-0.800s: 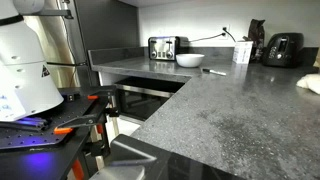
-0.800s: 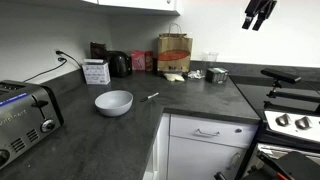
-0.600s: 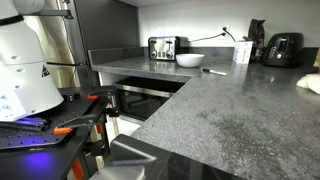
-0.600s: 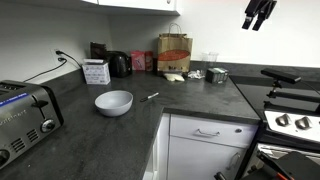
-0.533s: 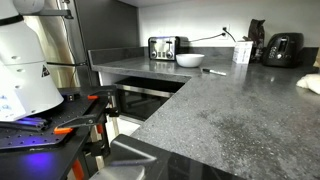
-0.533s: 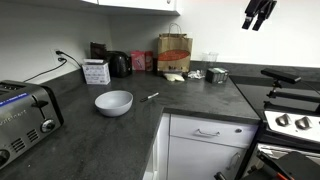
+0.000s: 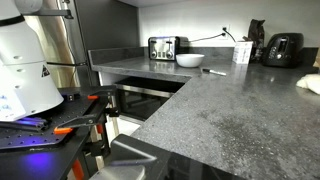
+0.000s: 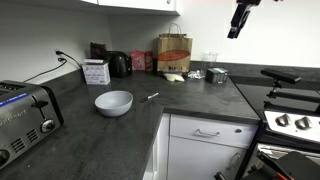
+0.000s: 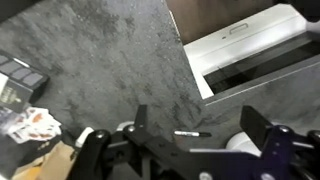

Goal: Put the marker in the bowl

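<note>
The white bowl (image 8: 114, 102) sits on the dark counter, near the toaster, and shows far off in both exterior views (image 7: 190, 60). The thin dark marker (image 8: 152, 96) lies flat on the counter just beside the bowl, apart from it, and shows in both exterior views (image 7: 213, 70). My gripper (image 8: 240, 18) hangs high above the counter, far from both. In the wrist view the gripper (image 9: 198, 126) is open and empty. The marker (image 9: 186, 132) shows between its fingers far below. A white curved edge (image 9: 240, 145) beside it is probably the bowl, mostly hidden by a finger.
A silver toaster (image 8: 25, 110) stands at the counter's near end. A brown paper bag (image 8: 174, 52), a white box (image 8: 97, 71) and small items line the back wall. A clear cup (image 7: 241, 52) stands near the paper bag. A stove (image 8: 290, 115) is beside the counter, with white drawers (image 8: 205, 140) below it.
My gripper has moved left and slightly down in the exterior view that shows it, still high above the counter. The bowl and marker have not moved.
</note>
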{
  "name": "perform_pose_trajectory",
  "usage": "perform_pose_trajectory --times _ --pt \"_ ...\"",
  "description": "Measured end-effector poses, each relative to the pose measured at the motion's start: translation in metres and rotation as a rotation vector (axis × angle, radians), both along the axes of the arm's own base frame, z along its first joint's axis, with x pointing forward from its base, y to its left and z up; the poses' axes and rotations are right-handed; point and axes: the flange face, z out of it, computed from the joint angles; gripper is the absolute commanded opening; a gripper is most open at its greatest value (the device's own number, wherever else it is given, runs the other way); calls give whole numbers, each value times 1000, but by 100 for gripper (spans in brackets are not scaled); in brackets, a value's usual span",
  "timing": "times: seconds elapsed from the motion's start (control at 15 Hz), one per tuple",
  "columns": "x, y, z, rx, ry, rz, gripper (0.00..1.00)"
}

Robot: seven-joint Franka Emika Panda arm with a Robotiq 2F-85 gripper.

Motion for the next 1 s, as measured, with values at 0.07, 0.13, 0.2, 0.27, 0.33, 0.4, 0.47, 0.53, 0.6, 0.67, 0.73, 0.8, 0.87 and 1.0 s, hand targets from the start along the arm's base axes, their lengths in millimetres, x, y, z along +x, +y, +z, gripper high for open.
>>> perform_pose_trajectory --times 0.07,0.13,0.2,0.27,0.33,0.4,0.47,0.53,0.6,0.67,0.73,0.8,0.87,1.0 --pt "15 18 -11 -10 1 63 100" --pt "31 37 -22 -21 -1 126 100" --pt "47 55 -33 -38 -3 186 100" --pt "62 70 -45 -59 -5 246 100" --pt "77 84 -58 -79 -9 305 100" --pt "90 97 -70 -98 -15 363 100" --pt "103 109 -83 -114 -19 422 100" --pt "114 122 -95 -127 -23 480 100" --pt "125 134 -107 -138 -28 540 100" --pt "134 146 -116 -146 -34 597 100" --pt "142 159 -124 -152 -40 656 100" --pt "149 172 -130 -156 -45 715 100" --pt "154 184 -134 -158 -51 774 100" --pt "163 209 -142 -158 -62 892 100"
